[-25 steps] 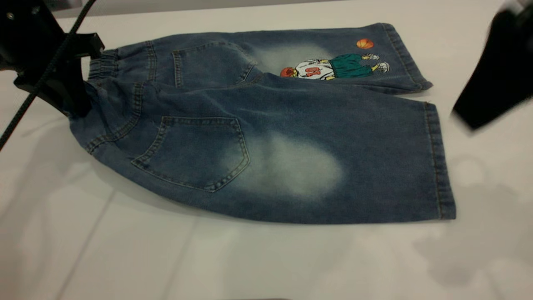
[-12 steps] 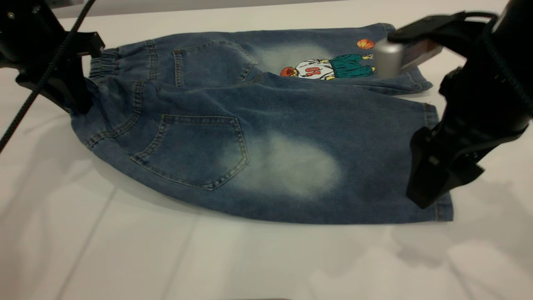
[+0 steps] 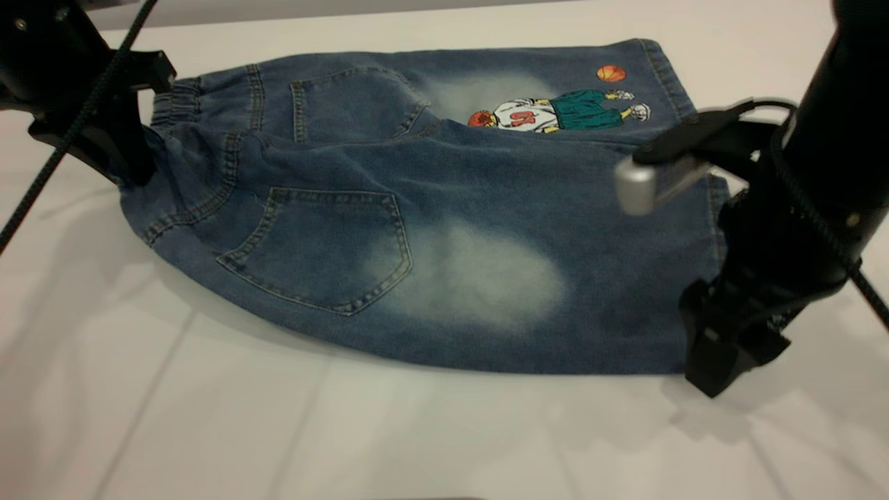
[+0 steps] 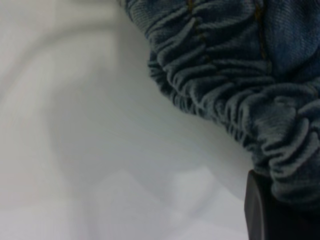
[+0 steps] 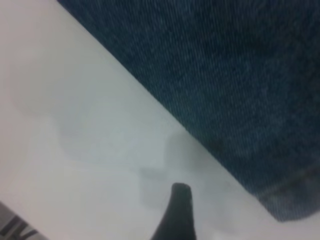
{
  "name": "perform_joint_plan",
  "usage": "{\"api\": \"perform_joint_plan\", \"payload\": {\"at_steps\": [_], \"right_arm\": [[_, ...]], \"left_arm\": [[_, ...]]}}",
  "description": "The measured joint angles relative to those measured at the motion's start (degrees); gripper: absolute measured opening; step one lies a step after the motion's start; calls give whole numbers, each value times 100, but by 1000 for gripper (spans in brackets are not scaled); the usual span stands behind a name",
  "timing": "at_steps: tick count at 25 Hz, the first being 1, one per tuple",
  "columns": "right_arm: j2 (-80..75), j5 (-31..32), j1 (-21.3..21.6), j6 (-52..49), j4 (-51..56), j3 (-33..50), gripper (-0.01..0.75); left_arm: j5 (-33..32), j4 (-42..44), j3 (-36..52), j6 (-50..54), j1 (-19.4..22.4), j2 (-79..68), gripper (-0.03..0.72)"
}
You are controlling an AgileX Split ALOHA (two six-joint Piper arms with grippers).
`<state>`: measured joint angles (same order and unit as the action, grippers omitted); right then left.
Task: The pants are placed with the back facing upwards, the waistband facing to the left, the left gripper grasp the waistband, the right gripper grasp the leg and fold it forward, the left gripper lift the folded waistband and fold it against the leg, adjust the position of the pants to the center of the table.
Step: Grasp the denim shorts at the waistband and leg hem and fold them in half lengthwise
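Past the far edge of your bench [image 3: 417, 430], in the exterior view, you will find only a plain grey strip [image 3: 312, 8] along the top, darker than the bench top; you cannot tell whether it is a wall or floor. In the right wrist view, look to the corner where the bench surface ends: a small patch of dark and pale stripes [image 5: 12, 230] shows there, too blurred for you to tell what it is.
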<state>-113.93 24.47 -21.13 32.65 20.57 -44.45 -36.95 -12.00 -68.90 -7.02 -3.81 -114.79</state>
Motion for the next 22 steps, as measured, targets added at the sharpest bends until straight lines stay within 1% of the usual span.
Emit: {"api": "perform_joint_plan", "payload": {"at_steps": [8,10,12,13,15,17,19,21,22], "right_arm": [[-143,-354,0,-6,-42,-6,593],[-167,-379,0,-11,-50,-11,582],[-198,-378,0,-11,-69,-33,545],[-204,-390,0,-12,-69,-46,517],[-225,-432,0,-43,-83,-53,411],[-242,-470,0,-100,-88,-58,270],[-253,-469,0,-140,-88,-57,109],[-257,-439,0,-167,-68,-57,46],[-257,-405,0,-176,-62,-65,34]], "left_arm": [[0,0,0,0,0,0,83],[0,0,0,0,0,0,83],[0,0,0,0,0,0,83],[0,0,0,0,0,0,83],[0,0,0,0,0,0,83],[6,-33,0,0,0,0,83],[6,-144,0,0,0,0,83],[6,-249,0,0,0,0,83],[6,-320,0,0,0,0,83]]}}
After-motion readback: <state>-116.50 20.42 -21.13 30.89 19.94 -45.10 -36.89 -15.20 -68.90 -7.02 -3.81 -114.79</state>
